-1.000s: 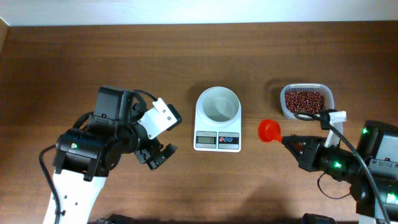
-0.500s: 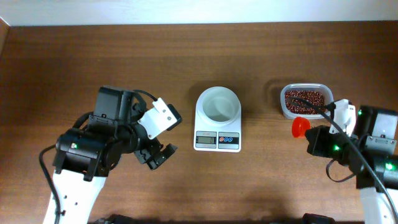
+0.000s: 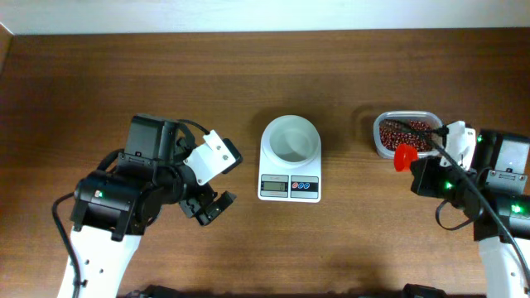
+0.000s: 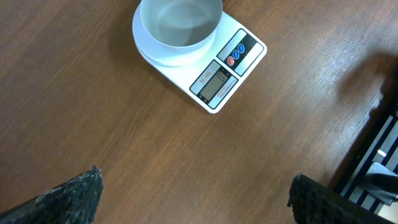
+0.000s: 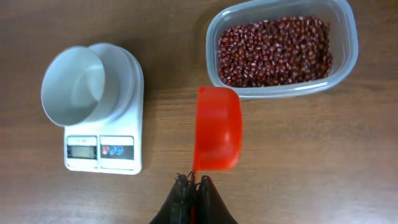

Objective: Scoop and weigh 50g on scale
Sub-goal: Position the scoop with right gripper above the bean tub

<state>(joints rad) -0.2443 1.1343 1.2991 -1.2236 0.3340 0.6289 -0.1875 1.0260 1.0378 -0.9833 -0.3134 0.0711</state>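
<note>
The white scale [image 3: 290,180] sits mid-table with an empty round white bowl [image 3: 290,138] on top; it also shows in the left wrist view as scale [image 4: 227,68] and in the right wrist view as scale [image 5: 102,152]. The dark red-brown beans [image 3: 403,131] fill a clear tub; in the right wrist view the beans [image 5: 273,50] lie just beyond the scoop. My right gripper [image 5: 194,182] is shut on the handle of an orange-red scoop [image 5: 217,127], which looks empty and hangs beside the tub's near rim [image 3: 405,156]. My left gripper [image 4: 196,193] stands wide open over bare wood, left of the scale.
The clear plastic tub [image 3: 377,142] stands right of the scale near the right arm. A pale wall edge runs along the table's far side. Bare wood lies between the left arm [image 3: 149,182] and the scale.
The right arm has carried the scoop from beside the scale rightward and back, up to the tub's near edge. The left arm has not moved.
</note>
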